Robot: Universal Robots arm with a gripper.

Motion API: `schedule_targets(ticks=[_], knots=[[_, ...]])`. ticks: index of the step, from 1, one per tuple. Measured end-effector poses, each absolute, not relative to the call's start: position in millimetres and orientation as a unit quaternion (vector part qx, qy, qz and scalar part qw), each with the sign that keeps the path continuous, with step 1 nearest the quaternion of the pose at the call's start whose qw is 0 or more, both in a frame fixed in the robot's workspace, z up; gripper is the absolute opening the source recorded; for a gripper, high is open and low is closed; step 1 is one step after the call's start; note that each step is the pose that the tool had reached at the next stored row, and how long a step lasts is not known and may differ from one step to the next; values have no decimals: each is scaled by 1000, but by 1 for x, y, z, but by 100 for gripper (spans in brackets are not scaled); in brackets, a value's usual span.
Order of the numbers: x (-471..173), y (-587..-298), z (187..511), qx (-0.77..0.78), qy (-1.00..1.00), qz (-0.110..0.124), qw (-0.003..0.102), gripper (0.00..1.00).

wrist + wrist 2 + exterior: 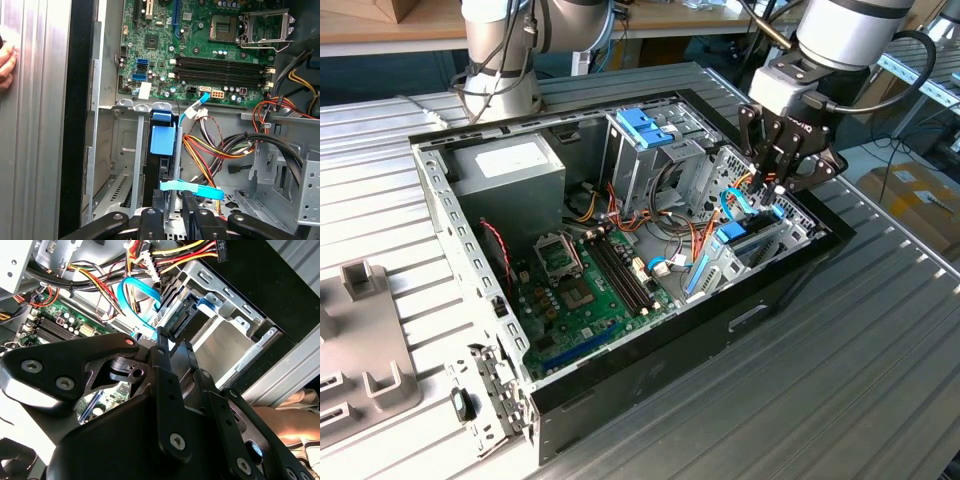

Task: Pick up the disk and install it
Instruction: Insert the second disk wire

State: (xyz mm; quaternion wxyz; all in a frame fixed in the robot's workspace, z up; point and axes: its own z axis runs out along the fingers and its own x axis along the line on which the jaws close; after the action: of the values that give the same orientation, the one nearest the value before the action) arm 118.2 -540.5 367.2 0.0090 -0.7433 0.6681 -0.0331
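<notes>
The end effector (777, 186) hangs low over the drive cage (131, 150), at the corner of the computer case (650, 352) on the exterior view's right. It is partly open. The disk (161, 141) stands on edge inside this cage, near the end effector. The case lies on the worktop (860, 380).

Pincer (777, 186) low over open computer case (650, 372), drive-bay end

Ribbed matt metal table (890, 340), matt black claw (778, 183), glossy blue plastic cable (123, 294).
</notes>
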Motion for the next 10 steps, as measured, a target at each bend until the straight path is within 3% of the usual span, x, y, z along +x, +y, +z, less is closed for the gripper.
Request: schedule_targets(ticks=[10], knots=[[121,-539,367,-743,668,-33,9,29]])
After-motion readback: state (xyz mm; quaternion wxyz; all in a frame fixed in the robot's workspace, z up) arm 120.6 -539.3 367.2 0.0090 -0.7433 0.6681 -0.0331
